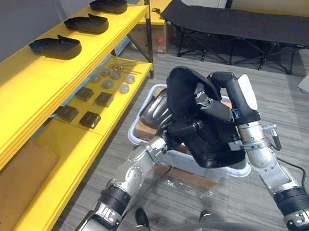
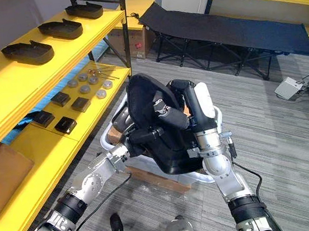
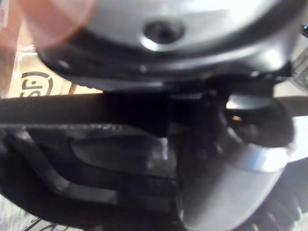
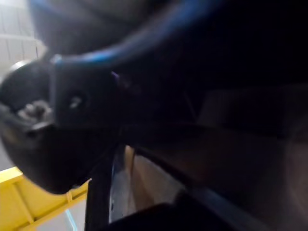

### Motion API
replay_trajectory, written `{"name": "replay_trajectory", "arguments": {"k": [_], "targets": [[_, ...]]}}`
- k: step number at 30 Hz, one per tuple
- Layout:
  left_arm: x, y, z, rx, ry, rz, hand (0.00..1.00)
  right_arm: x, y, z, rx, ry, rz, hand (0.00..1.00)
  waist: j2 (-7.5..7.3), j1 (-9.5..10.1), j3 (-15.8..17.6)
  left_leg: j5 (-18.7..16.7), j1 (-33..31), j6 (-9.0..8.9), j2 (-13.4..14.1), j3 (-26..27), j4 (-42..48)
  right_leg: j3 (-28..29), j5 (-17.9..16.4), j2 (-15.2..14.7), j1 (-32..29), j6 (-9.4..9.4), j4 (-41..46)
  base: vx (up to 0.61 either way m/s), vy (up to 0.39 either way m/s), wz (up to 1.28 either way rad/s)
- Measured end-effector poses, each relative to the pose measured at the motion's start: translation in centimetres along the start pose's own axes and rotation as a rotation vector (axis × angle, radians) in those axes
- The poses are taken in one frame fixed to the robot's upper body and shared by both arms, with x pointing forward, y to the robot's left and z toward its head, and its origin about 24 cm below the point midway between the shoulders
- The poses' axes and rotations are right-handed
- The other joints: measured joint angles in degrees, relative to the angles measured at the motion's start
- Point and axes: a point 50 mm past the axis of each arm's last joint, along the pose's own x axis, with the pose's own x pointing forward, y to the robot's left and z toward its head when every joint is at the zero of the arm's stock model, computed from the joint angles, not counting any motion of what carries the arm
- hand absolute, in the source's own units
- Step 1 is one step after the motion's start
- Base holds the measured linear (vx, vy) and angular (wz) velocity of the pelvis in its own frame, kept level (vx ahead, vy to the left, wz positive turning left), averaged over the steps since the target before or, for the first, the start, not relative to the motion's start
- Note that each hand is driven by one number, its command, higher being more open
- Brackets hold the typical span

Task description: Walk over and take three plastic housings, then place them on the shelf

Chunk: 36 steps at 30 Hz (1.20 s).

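Housing: black, large, held on edge above the bin, clear of the rim and not resting on anything.

Right hand: thumb inside the housing, fingers behind it. Gripping.
Left hand: closed on the housing's lower edge from the shelf side. Its wrist view is close and blurred, but shows a printed cardboard box.

Bin sits on the floor just beside the shelf. Another black housing lies inside it, partly hidden behind the held housing.

Top board of the shelf carries three housings in a row, well apart: near housing, middle housing, far housing. All lie flat. The lower board holds small dark blocks and metal discs.

Step in hand, as I judge it: pick-up done, carry not yet begun. Even with three on the board, this one is one of the three to be placed.

Next move calls for: raising the housing above the top board's front edge, swinging it to the robot's left, and setting it flat on the bare yellow stretch on the robot's side of the near housing. The right hand should let go first, while the left keeps the housing. Risk: catching the board's edge on the way up.
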Motion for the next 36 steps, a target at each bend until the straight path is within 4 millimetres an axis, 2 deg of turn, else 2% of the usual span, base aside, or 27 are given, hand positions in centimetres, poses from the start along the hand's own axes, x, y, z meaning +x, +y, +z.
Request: {"name": "replay_trajectory", "arguments": {"k": [3,4,9,12,14,16,17,18,21,24,26,30,32,36], "targets": [[0.1,-0.1,0.0,0.020,-0.013,0.005,0.00,0.0,0.0,0.0,0.001,-0.001,-0.007,0.00,-0.02,0.04,0.0,0.0,0.0,0.00,0.0,0.0,0.0,0.0,0.0,0.0,0.0,0.00,0.0,0.00,0.000,0.00],[0.1,-0.1,0.1,0.031,-0.017,0.008,0.00,0.0,-0.1,0.0,0.001,-0.001,-0.010,1.00,-0.02,0.06,0.0,0.0,0.0,0.00,0.0,0.0,0.0,0.0,0.0,0.0,0.0,0.00,0.0,0.00,0.000,0.00],[0.2,-0.8,1.1,0.167,-0.062,0.039,0.00,0.0,-0.3,0.0,0.007,-0.001,-0.049,1.00,-0.02,0.06,0.0,-0.1,-0.1,-0.05,0.0,0.0,0.0,0.1,0.0,0.0,-0.1,0.00,-0.1,0.00,0.000,0.00],[-0.7,-1.4,2.2,0.255,-0.141,0.089,0.00,0.4,-0.5,1.0,0.047,-0.033,-0.084,1.00,0.14,0.03,-0.1,-0.2,-0.3,-0.10,0.1,0.2,0.0,0.2,-0.1,0.2,-0.6,-0.10,-0.2,0.00,0.000,-0.04],[-2.2,-1.7,3.3,0.352,-0.251,0.171,0.00,0.5,-0.5,2.2,0.152,-0.053,-0.117,1.00,0.24,0.24,-0.2,-0.2,-0.5,-0.08,0.0,0.3,0.0,0.2,-0.2,0.4,-0.8,-0.24,-0.1,0.00,0.000,-0.02],[-3.6,-1.2,4.4,0.416,-0.331,0.258,0.00,0.4,-0.7,2.6,0.224,-0.048,-0.130,1.00,0.37,0.23,-0.2,-0.1,-0.5,-0.05,0.1,0.2,0.0,0.1,-0.2,0.5,-0.9,-0.21,0.0,0.00,0.000,0.00],[-5.2,-0.5,5.5,0.475,-0.405,0.369,0.00,0.0,-1.3,2.5,0.290,-0.020,-0.143,1.00,0.76,0.28,-0.5,-0.1,-0.5,-0.04,0.1,0.2,0.0,0.1,-0.2,0.5,-0.9,-0.20,0.0,0.00,0.000,0.00],[-6.0,-0.1,5.9,0.496,-0.433,0.421,0.00,-0.2,-1.6,2.3,0.319,-0.003,-0.151,1.00,0.95,0.29,-0.6,-0.1,-0.5,-0.04,0.0,0.2,0.0,0.1,-0.2,0.5,-0.8,-0.20,0.0,0.00,0.000,0.00],[-10.1,1.9,7.3,0.607,-0.533,0.697,0.00,-1.9,-2.8,0.7,0.485,0.119,-0.222,1.00,1.82,0.38,-1.1,-0.2,-0.5,-0.14,0.0,0.1,0.0,0.0,-0.6,0.5,-0.8,-0.64,0.0,0.00,0.000,0.00],[-12.6,2.4,7.1,0.617,-0.568,0.825,0.00,-4.2,-3.3,-0.5,0.616,0.224,-0.315,1.00,2.18,0.74,-1.3,-0.6,-0.9,-0.69,0.0,0.0,0.0,-0.4,-0.9,0.5,-1.0,-0.74,0.0,0.00,0.000,0.06],[-13.1,2.2,6.6,0.612,-0.569,0.832,0.00,-5.4,-3.0,-0.9,0.690,0.282,-0.374,1.00,2.20,0.92,-1.3,-0.7,-0.9,-0.78,0.0,0.0,0.0,-0.3,-0.9,0.5,-1.1,-0.79,0.0,-0.01,0.004,-0.02],[-12.9,1.5,6.0,0.584,-0.576,0.806,0.00,-7.8,-2.2,-1.2,0.722,0.396,-0.422,1.00,2.45,0.78,-1.5,-0.9,-1.1,-0.93,0.1,0.9,0.0,0.6,-1.0,0.4,-1.9,-0.76,0.0,-0.02,0.014,-0.09],[-12.9,1.5,5.9,0.572,-0.579,0.804,0.00,-8.9,-1.8,-1.4,0.725,0.456,-0.425,1.00,2.83,0.11,-1.7,-1.0,-1.1,-0.94,0.2,1.5,0.0,1.2,-1.0,0.4,-2.4,-0.74,0.1,-0.01,0.008,-0.15],[-13.7,1.4,5.4,0.554,-0.592,0.842,0.00,-10.1,-2.3,-1.9,0.704,0.503,-0.458,1.00,3.65,-0.15,-2.2,-1.3,-1.1,-0.97,0.3,2.3,0.0,2.1,-0.9,0.4,-3.1,-0.87,0.1,0.01,-0.001,-0.16]]}}
